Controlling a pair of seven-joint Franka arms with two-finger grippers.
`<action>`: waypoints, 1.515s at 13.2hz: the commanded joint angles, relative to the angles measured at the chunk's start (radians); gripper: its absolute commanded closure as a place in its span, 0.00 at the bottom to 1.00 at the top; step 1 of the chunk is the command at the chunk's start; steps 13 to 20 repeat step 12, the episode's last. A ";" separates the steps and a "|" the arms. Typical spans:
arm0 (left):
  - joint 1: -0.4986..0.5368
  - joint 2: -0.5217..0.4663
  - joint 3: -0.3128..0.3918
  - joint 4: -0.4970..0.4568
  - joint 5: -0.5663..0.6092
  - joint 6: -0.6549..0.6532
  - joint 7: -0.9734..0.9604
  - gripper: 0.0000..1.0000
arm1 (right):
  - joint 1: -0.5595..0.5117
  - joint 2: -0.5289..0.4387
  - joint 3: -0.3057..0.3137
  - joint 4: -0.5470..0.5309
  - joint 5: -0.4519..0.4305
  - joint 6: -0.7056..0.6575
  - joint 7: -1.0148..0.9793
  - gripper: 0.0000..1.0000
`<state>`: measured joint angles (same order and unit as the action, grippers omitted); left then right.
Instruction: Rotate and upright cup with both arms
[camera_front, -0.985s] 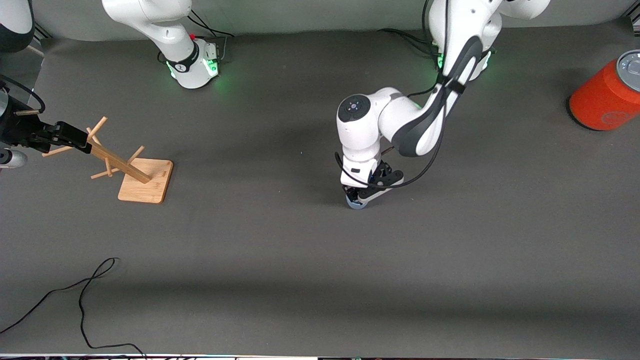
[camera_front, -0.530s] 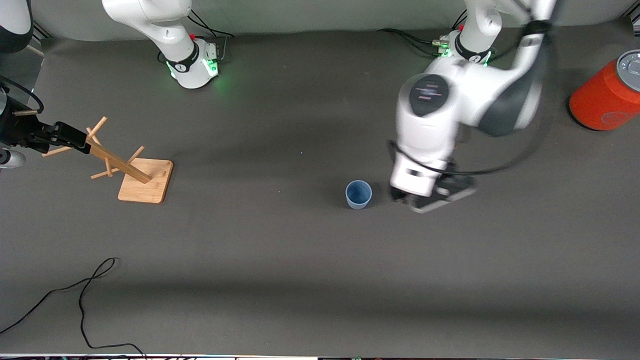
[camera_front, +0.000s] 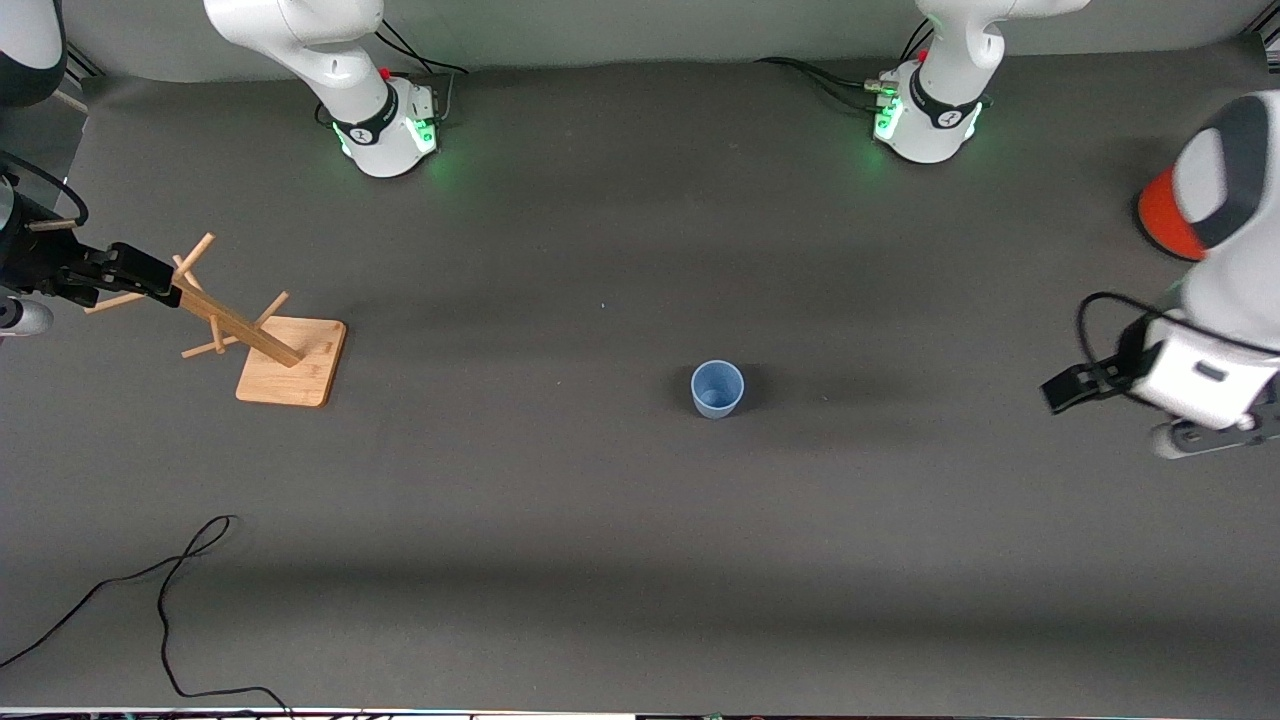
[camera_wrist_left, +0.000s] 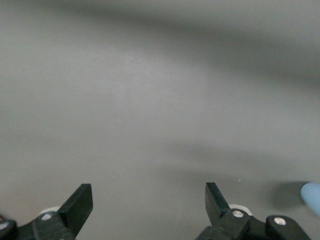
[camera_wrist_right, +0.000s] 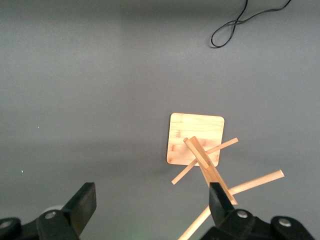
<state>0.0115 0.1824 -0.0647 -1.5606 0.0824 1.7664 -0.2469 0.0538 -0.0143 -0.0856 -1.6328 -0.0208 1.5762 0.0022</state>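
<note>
My two arms are glossy white jointed shells with black bands at the joints, on round bases lit green, with black cables trailing from them. My left gripper (camera_wrist_left: 149, 206) and right gripper (camera_wrist_right: 152, 206) are matte black, with wedge-shaped fingers (camera_wrist_left: 80, 201) and silver screws.

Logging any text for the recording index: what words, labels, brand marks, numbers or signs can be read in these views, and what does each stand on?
None can be read.
The cup: plain, no print.
Wooden rack: no marking.
Black bands above the arm bases: small white marks, too small to read.
Orange cylinder: mostly hidden by the left arm, no text showing.
</note>
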 joint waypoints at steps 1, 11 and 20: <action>-0.016 -0.130 0.048 -0.093 -0.024 -0.054 0.101 0.00 | -0.003 0.001 -0.002 0.016 0.012 -0.010 -0.024 0.00; -0.141 -0.163 0.188 -0.105 -0.053 -0.047 0.121 0.00 | -0.008 -0.003 -0.003 0.016 0.010 -0.012 -0.027 0.00; -0.084 -0.159 0.121 -0.090 -0.052 -0.067 0.123 0.00 | -0.008 -0.003 -0.002 0.016 0.010 -0.012 -0.027 0.00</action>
